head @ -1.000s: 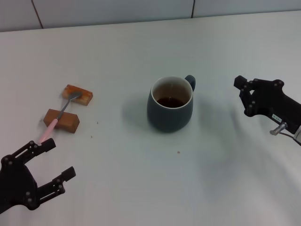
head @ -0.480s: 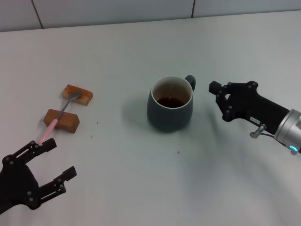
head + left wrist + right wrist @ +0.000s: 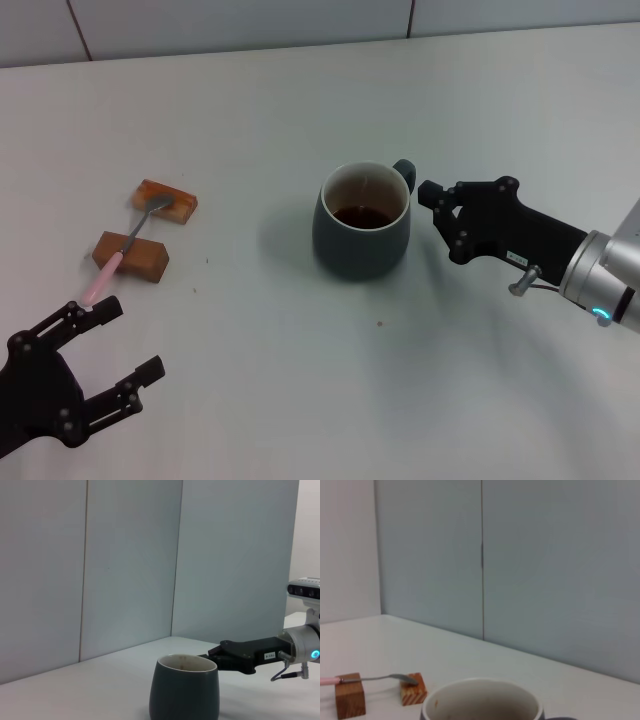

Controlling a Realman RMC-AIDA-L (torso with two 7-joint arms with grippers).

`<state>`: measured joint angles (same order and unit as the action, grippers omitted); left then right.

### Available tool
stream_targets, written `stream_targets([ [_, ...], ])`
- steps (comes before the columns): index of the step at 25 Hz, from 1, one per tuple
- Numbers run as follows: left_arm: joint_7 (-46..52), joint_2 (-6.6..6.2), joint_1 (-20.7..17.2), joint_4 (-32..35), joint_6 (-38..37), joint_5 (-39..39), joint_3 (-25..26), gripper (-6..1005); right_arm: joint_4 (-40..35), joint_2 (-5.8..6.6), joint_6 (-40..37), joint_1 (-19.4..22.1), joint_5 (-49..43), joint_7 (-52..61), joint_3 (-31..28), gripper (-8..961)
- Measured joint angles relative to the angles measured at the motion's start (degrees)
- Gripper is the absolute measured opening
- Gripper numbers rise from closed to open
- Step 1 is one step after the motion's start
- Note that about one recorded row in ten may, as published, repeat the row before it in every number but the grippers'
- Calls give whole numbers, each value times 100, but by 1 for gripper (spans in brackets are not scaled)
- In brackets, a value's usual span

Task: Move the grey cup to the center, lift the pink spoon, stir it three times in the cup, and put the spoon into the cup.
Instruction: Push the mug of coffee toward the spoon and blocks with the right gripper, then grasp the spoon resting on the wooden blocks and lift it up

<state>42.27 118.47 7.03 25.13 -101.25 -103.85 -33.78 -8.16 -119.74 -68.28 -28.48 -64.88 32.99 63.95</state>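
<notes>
The grey cup [image 3: 362, 222] stands upright near the table's middle, dark liquid inside, its handle toward the right. It also shows in the left wrist view [image 3: 184, 686] and the right wrist view [image 3: 481, 700]. My right gripper [image 3: 442, 218] is shut, just right of the cup, its fingers beside the handle and apart from it. The pink spoon [image 3: 127, 242] lies across two wooden blocks at the left, bowl on the far block; it also shows in the right wrist view [image 3: 367, 679]. My left gripper [image 3: 110, 347] is open and empty at the front left, near the spoon's handle end.
Two brown wooden blocks [image 3: 165, 201] [image 3: 131, 256] hold the spoon at the left. A tiled wall [image 3: 300, 25] borders the table's far edge. A small dark speck [image 3: 379, 323] lies in front of the cup.
My right gripper has moved left across the table, from well right of the cup to just beside its handle. The left gripper, cup and spoon have not moved.
</notes>
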Motion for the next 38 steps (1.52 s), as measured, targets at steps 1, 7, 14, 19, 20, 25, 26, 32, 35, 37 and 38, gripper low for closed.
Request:
stream_targets([
  [1, 0, 0, 0, 0, 0, 0, -2, 803, 9, -3, 40, -21, -3, -1, 31, -2],
  [7, -7, 0, 0, 0, -2, 3, 9, 803, 84, -9, 170, -189, -4, 31, 268, -2],
  [14, -9, 0, 3, 0, -6, 5, 12, 804, 318, -15, 176, -441, -4, 60, 315, -1],
  [19, -9, 0, 7, 0, -5, 6, 12, 803, 450, -15, 176, -646, -2, 80, 318, -2],
  [20, -9, 0, 9, 0, -4, 6, 12, 802, 490, -15, 176, -708, -2, 88, 319, -2],
  [25, -9, 1, 18, 0, -2, 6, 26, 802, 711, -14, 199, -1031, -2, 159, 320, -2],
  [26, -9, 1, 18, 0, -2, 6, 26, 802, 711, -14, 199, -1031, -2, 159, 320, -2],
  [32, -13, 8, 18, -19, 0, 13, 32, 803, 783, -14, 192, -1229, -202, 345, 323, -1],
  [35, -37, 9, 18, -43, 0, 14, 39, 803, 750, -14, 185, -1220, -316, 439, 270, -1],
  [37, -101, 10, 24, -125, 17, 30, 73, 803, 710, -14, 185, -1155, -312, 424, 172, -1],
  [38, -101, 10, 24, -125, 17, 30, 73, 803, 660, -14, 177, -1085, -310, 413, 78, -1],
])
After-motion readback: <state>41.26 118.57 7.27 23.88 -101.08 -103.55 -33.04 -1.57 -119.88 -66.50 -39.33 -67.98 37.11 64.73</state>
